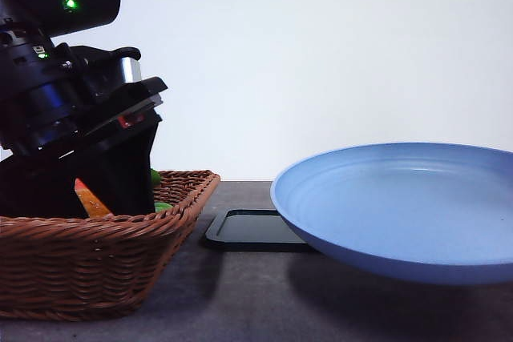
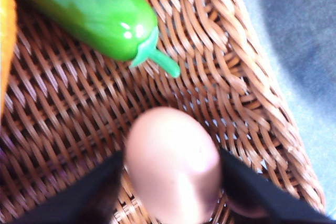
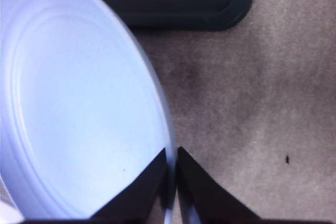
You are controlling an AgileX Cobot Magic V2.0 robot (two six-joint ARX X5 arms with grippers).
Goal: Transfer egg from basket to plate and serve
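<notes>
The left arm (image 1: 72, 110) filled the upper left of the front view, angled down into the basket (image 1: 96, 254), its fingers hidden behind the rim. In its wrist view the left gripper (image 2: 170, 179) pinched the egg (image 2: 173, 163) over the weave. The right gripper (image 3: 170, 182) clamped the plate (image 1: 401, 206) rim, lifted at lower right; the plate's far edge was cropped.

Plate (image 1: 401, 198): right part cut off at frame edge.
Basket (image 1: 96, 254): interior hidden behind left arm (front view).
Egg (image 2: 173, 163): blurred.
</notes>
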